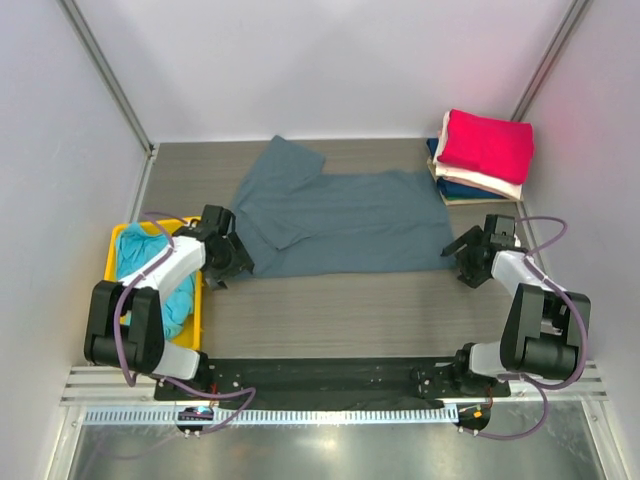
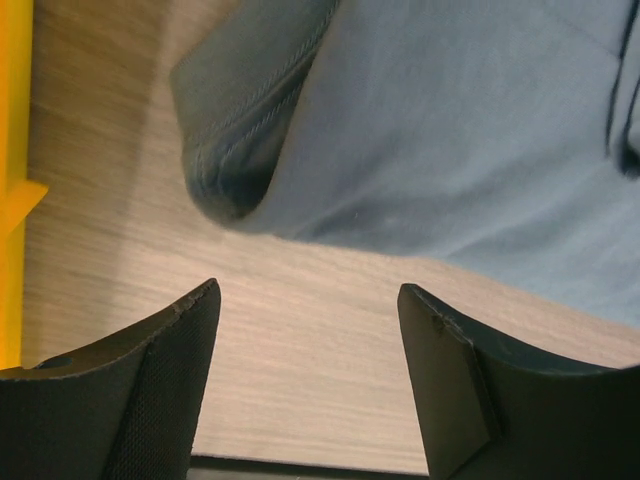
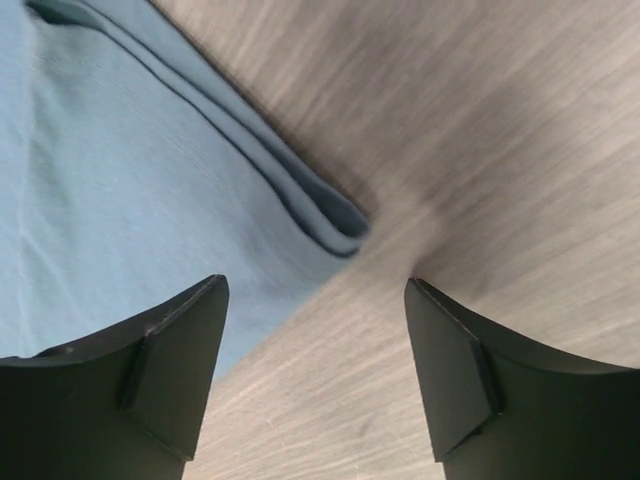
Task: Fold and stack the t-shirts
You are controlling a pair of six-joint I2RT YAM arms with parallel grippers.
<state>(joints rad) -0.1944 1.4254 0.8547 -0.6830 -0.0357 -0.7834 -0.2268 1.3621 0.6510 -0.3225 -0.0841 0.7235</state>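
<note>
A large slate grey-blue t-shirt (image 1: 335, 220) lies folded lengthwise across the middle of the table, one sleeve pointing to the back left. My left gripper (image 1: 237, 262) stands open just off its near left corner (image 2: 230, 190), with bare table between the jaws (image 2: 310, 290). My right gripper (image 1: 462, 262) is open just off the near right corner (image 3: 335, 225), nothing between its fingers (image 3: 315, 285). A folded crimson t-shirt (image 1: 487, 145) tops a stack with cream (image 1: 480, 180) and navy (image 1: 462, 190) ones at the back right. A teal t-shirt (image 1: 140, 255) lies in the bin.
A yellow plastic bin (image 1: 113, 252) sits at the left table edge beside my left arm; its rim (image 2: 12, 180) shows in the left wrist view. White walls close in the table on three sides. A black mounting rail (image 1: 320, 375) runs along the near edge.
</note>
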